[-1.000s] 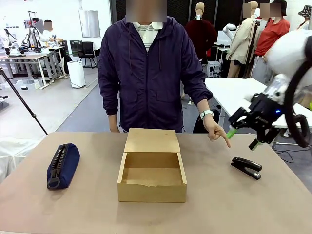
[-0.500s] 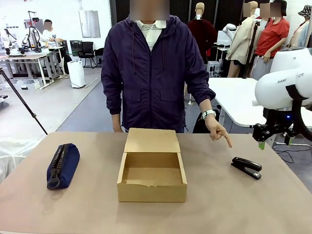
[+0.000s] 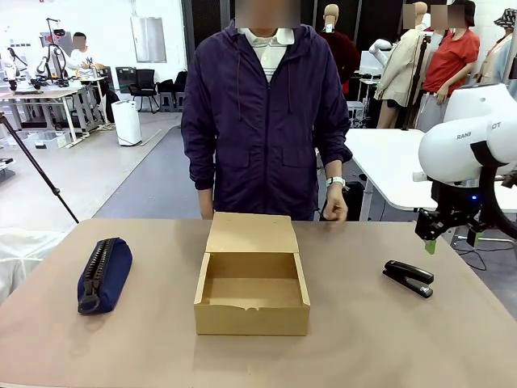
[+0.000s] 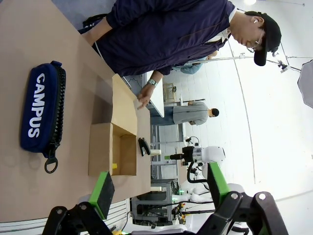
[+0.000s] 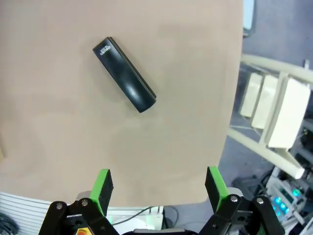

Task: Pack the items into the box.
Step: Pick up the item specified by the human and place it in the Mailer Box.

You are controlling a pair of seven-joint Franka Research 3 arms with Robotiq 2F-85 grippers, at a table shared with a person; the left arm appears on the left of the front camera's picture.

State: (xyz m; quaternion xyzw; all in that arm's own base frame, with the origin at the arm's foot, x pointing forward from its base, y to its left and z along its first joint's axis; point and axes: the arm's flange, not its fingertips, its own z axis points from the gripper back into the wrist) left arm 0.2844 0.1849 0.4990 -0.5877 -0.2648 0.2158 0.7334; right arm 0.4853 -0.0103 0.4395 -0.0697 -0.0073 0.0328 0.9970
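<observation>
The brown box stands open in the middle of the table, lid flap folded back toward the person. In the left wrist view a small yellow bit lies inside the box; I cannot tell what it is. The black stapler lies on the table at the right, apart from the box. My right gripper hangs open, pointing down, above and slightly beyond the stapler, nothing between its fingers. My left gripper is open and holds nothing, well back from the box.
A navy zippered pouch lies at the table's left. The person stands behind the box, one hand at the far edge. The table's right edge runs close beyond the stapler.
The person's hand, which pointed at the stapler, has pulled back to the far edge. My right gripper has swung from a tilted pose to pointing down over the stapler's side.
</observation>
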